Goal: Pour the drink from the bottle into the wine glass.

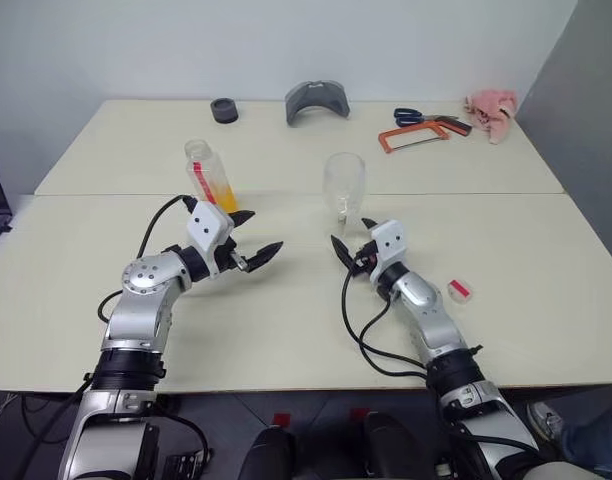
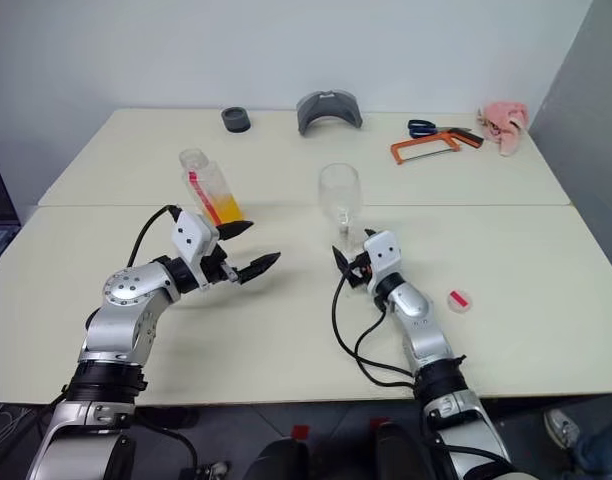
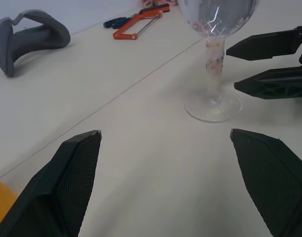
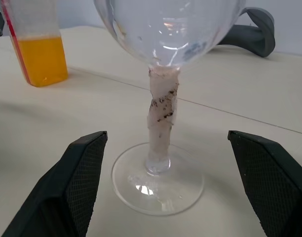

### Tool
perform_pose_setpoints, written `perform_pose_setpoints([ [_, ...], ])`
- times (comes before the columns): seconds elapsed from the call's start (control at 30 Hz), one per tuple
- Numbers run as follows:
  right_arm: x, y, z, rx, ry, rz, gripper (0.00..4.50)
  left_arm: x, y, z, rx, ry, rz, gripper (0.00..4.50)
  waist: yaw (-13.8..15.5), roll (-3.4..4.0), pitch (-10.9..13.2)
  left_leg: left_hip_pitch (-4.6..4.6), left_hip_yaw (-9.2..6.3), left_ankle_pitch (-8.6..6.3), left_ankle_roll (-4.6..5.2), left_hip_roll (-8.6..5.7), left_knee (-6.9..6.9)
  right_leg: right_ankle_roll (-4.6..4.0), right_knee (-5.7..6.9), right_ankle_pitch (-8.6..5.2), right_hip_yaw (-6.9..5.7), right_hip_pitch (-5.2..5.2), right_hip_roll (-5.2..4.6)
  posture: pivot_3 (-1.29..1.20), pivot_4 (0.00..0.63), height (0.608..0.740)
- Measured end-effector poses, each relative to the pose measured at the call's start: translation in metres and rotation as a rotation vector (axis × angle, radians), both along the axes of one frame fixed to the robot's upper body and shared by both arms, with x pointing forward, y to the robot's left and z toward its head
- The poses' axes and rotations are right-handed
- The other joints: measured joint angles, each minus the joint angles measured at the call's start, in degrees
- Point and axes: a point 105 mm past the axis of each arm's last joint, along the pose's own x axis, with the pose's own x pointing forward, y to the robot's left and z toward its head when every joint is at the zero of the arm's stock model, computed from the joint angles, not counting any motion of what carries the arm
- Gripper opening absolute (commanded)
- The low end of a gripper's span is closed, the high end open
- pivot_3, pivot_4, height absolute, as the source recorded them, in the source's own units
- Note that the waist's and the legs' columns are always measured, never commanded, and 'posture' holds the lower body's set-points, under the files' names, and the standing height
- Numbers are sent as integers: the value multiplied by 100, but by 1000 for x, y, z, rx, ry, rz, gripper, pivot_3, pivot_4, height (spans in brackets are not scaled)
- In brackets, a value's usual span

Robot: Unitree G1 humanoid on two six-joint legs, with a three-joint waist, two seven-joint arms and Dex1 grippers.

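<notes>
where head views blur it, wine glass (image 4: 161, 123) stem looks taped.

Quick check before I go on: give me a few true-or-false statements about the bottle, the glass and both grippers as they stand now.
1. The wine glass stands upright and empty. True.
2. The right gripper is clamped on the stem. False: its fingers stand open just short of the stem, touching nothing.
3. The bottle has orange drink in its lower part. True.
4. The left gripper holds the bottle. False: it is open, and the bottle stands free on the table behind it.
5. The bottle's cap is on. False: its neck is open.
</notes>
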Motion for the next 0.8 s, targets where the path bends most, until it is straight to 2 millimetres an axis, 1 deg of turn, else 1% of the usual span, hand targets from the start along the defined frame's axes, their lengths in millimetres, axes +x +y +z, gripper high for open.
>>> perform_pose_setpoints([
  [0.13, 5, 5, 1, 7, 22, -10, 4177, -1, 1, -2, -2, 1, 10, 4500, -7, 0, 0, 2, 0, 1, -2, 3, 0, 0, 1, 0, -1, 0, 3, 0, 150, 740],
  [0.3, 16, 20, 13, 17, 19, 3, 4177, -1, 1, -1, -3, -3, 10, 4500, -7, 0, 0, 2, -2, 2, -4, 0, 0, 0, 3, 0, -1, 0, 2, 0, 150, 740],
  [0.33, 17, 23, 14, 24, 26, 6, 4012, -1, 0, -1, -4, -3, 10, 4500, -7, 0, 0, 2, -1, 3, -5, 0, 0, 0, 2, 0, -1, 0, 1, 0, 150, 740],
  [0.4, 20, 25, 13, 33, 41, 7, 3568, -1, 0, 0, -6, -4, 9, 4500, -7, 0, 0, 1, -1, 3, -6, -1, 0, 0, 2, 0, -1, 0, 0, 0, 150, 740],
  [0.43, 21, 24, 12, 35, 50, 4, 3250, -1, 1, 0, -6, -5, 9, 4500, -7, 0, 0, 1, -1, 3, -6, -1, 0, 0, 2, 0, -1, 0, 0, 0, 150, 740],
  [0.57, 24, 24, 11, 39, 60, 2, 1847, -1, 3, 0, -9, -6, 16, 4500, -8, 0, 0, 2, -1, 3, -5, 0, -1, 0, 2, 0, -1, 0, 0, 0, 150, 740],
  [0.7, 24, 28, 14, 41, 46, 23, 345, -5, 8, -4, -8, 4, 30, 4500, -17, 0, 0, 2, 0, 3, -5, 2, -1, 0, 2, 0, -1, -1, 1, 0, 150, 740],
  [0.73, 25, 30, 15, 37, 45, 31, 106, -6, 10, -5, -6, 5, 32, 4500, -24, 0, 0, 3, 1, 3, -5, 3, -2, 0, 3, 0, 0, -1, 1, 0, 150, 740],
  [0.8, 27, 35, 17, 34, 42, 44, 111, -8, 13, -5, -6, 5, 38, 4500, -29, 0, 0, 3, -1, 3, -5, 4, -2, -1, 3, 0, -1, -2, 1, 0, 150, 740],
])
